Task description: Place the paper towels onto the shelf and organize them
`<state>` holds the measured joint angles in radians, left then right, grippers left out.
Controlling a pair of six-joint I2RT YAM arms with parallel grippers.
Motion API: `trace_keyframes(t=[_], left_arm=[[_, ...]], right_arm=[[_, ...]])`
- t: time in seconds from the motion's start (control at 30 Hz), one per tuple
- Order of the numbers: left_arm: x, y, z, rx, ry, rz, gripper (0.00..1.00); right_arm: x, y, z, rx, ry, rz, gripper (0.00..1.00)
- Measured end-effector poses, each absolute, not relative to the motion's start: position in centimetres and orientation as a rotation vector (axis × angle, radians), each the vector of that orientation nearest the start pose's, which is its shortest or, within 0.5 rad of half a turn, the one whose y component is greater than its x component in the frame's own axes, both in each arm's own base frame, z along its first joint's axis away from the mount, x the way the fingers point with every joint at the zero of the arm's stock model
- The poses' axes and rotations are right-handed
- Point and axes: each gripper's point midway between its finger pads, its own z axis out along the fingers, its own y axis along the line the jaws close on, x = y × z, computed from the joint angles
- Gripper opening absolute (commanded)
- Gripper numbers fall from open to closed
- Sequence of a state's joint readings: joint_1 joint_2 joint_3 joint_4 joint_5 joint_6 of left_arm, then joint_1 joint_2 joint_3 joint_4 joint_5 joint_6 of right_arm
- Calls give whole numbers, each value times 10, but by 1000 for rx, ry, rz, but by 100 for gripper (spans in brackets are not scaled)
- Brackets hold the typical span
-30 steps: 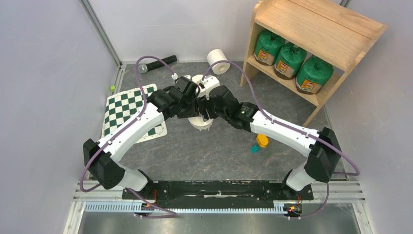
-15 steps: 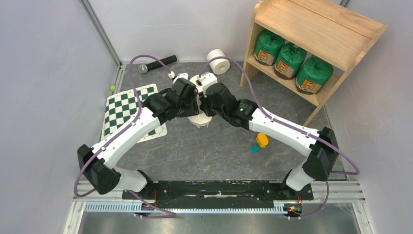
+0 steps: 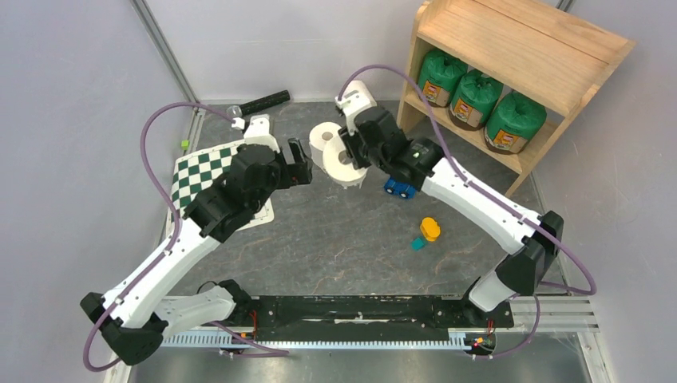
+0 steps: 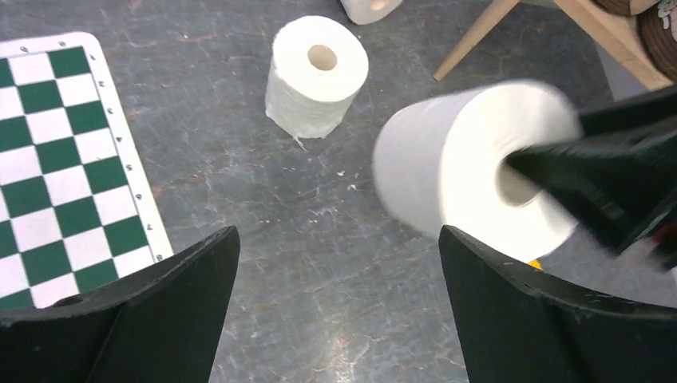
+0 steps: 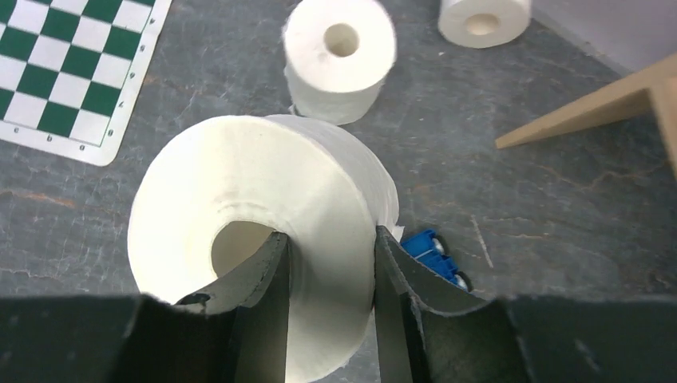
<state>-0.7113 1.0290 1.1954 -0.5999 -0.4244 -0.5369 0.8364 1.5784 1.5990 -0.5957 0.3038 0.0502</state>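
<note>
a bare roll (image 5: 239, 183) is clamped by its wall in the right gripper (image 5: 327, 239), clear of the table (image 3: 343, 247) and short of the shelf (image 3: 519, 40), with the left gripper (image 4: 337, 235) spread empty beside it, so a carry onto the shelf is judged to be needed next.

Grey mottled tabletop (image 3: 335, 247), green-white checkerboard mat (image 3: 203, 171) at left, upright bare white roll (image 3: 322, 137), second bare roll (image 5: 483, 16) behind, black microphone (image 3: 263, 102), blue toy car (image 3: 397, 188), orange-capped piece (image 3: 429, 229), wooden shelf (image 3: 511, 40) at right rear, three green-wrapped rolls (image 3: 473, 97) on lower tier
</note>
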Motion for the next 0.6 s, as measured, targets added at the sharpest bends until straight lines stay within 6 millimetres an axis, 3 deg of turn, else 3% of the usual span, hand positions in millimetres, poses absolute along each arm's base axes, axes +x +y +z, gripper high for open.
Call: trace_keyframes(t=[0.17, 0.43, 0.53, 0.6], left_arm=[[275, -153, 297, -65, 1932, -323, 100], [277, -142, 269, -16, 1940, -214, 100], [277, -140, 254, 18, 1961, -176, 100], [277, -139, 245, 39, 1972, -155, 100]], right_arm=[[363, 263, 327, -565, 1978, 189, 0], [396, 190, 460, -342, 1743, 131, 0], [400, 169, 481, -292, 1694, 95, 0], [403, 155, 484, -271, 1684, 60, 0]])
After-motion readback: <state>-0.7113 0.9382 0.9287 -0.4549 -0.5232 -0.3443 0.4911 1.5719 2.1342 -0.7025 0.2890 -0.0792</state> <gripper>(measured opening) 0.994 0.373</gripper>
